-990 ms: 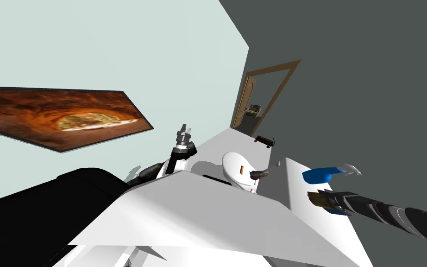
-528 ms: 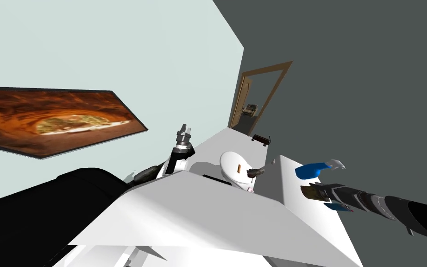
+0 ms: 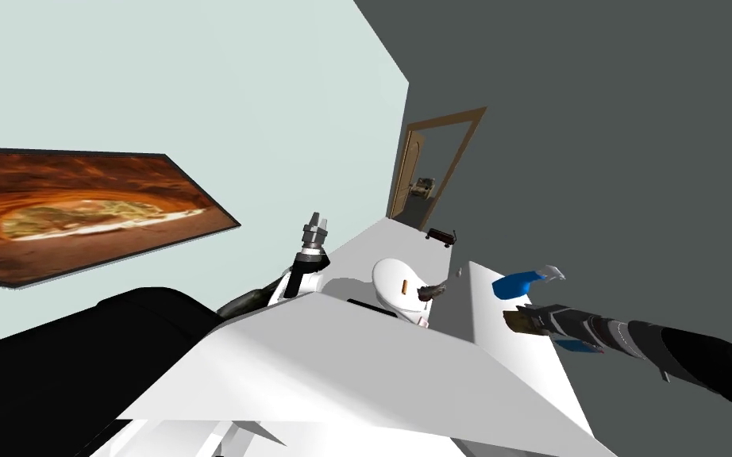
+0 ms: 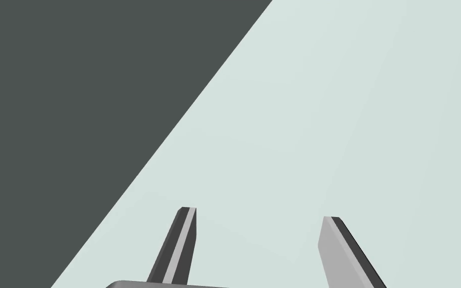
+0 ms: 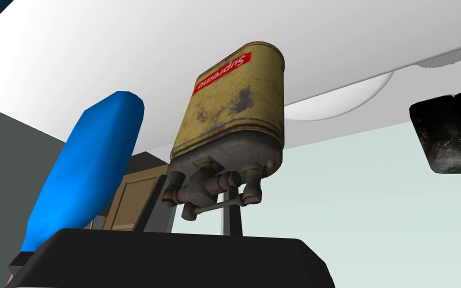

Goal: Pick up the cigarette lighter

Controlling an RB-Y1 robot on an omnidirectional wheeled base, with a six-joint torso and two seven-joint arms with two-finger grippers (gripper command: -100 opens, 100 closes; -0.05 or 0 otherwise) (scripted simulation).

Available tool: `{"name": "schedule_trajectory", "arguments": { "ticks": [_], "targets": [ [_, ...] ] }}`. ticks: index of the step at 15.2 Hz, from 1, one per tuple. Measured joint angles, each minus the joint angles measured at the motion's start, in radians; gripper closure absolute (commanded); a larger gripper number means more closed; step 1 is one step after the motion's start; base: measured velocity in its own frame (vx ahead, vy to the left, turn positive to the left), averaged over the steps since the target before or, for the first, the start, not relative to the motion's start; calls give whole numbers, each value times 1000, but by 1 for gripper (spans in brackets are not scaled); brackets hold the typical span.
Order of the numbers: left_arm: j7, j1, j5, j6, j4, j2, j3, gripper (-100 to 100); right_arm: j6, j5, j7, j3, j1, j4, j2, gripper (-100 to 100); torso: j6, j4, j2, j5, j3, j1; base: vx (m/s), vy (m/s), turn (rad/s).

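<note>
**Lighter reached, lift not yet shown**

Since a second ago the whole head view has slid leftward. The door (image 3: pixel 428 170), round white table and counter (image 3: pixel 515 365) shifted together, so this is put down to the camera. More of the right arm (image 3: pixel 658 349) is now seen coming in from the right edge.

- The right gripper (image 3: pixel 525 320) is found right of centre in the head view, over the white counter and just under a blue object (image 3: pixel 518 283).
- In the right wrist view the lighter (image 5: pixel 229 115) is seen very near the gripper. It is a worn yellow can with a red label. Its grey valve end is turned toward the gripper and its far end is set against the counter.
- The blue object lies just beside the lighter, not touching it.
- Whether this gripper is closed on the lighter cannot be told.
- The left gripper (image 4: pixel 259 214) is held raised, left of centre in the head view. Its fingers are spread, with nothing between them.

Progress, as judged: the approach is done. The grasp is unconfirmed, and the lighter looks to be resting on the counter, so the lift is taken to be still ahead.
</note>
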Motion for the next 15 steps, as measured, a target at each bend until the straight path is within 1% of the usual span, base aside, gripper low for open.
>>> {"name": "schedule_trajectory", "arguments": {
  "ticks": [1, 5, 7, 8, 9, 10, 11, 12, 14, 15],
  "targets": [
    [0, 0, 0, 0, 0, 0, 0, 0, 13, -12, 5, -5, 14, -23, -8, 100, -1, 0, 0, 0, 0, 1, 4, -52, -127],
    [0, 0, 0, 0, 0, 0, 0, 0, 100, -93, 16, 10, 57, -136, -85, 100, 1, 0, 0, 1, 0, 0, 28, -64, -123],
    [0, 0, 0, 0, 0, 0, 0, 0, 128, -95, 8, 31, 46, -174, -100, 100, 0, 0, 0, 0, 0, 0, 23, -39, -20],
    [0, 0, 0, 0, 0, 0, 0, 0, 136, -107, 12, 30, 54, -193, -107, 100, -1, 0, 0, 0, 0, 2, 24, -48, -119],
    [0, 0, 0, 0, 0, 0, 0, 0, 153, -141, 26, 29, 75, -216, -131, 100, 1, 0, 0, 1, 0, 1, 27, -62, -156],
    [0, 0, 0, 0, 0, 0, 0, 0, 173, -146, 26, 34, 81, -239, -142, 100, 1, 0, 0, 1, 0, 0, 18, -48, -68],
    [0, 0, 0, 0, 0, 0, 0, 0, 185, -106, -6, 32, 73, -257, -137, 100, 0, 0, 1, 1, 1, 1, 12, -27, 6],
    [0, 0, 0, 0, 0, 0, 0, 0, 195, -132, -4, 34, 82, -278, -156, 100, -1, 0, 1, 1, 1, 2, 7, -12, 27],
    [0, 0, 0, 0, 0, 0, 0, 0, 219, -199, 34, 47, 98, -315, -192, 100, 1, 0, 1, 2, 1, 3, 24, -47, -138],
    [0, 0, 0, 0, 0, 0, 0, 0, 238, -197, 29, 37, 117, -335, -200, 100, 1, 0, 1, 1, 1, 2, 21, -42, -80]
  ]
}}
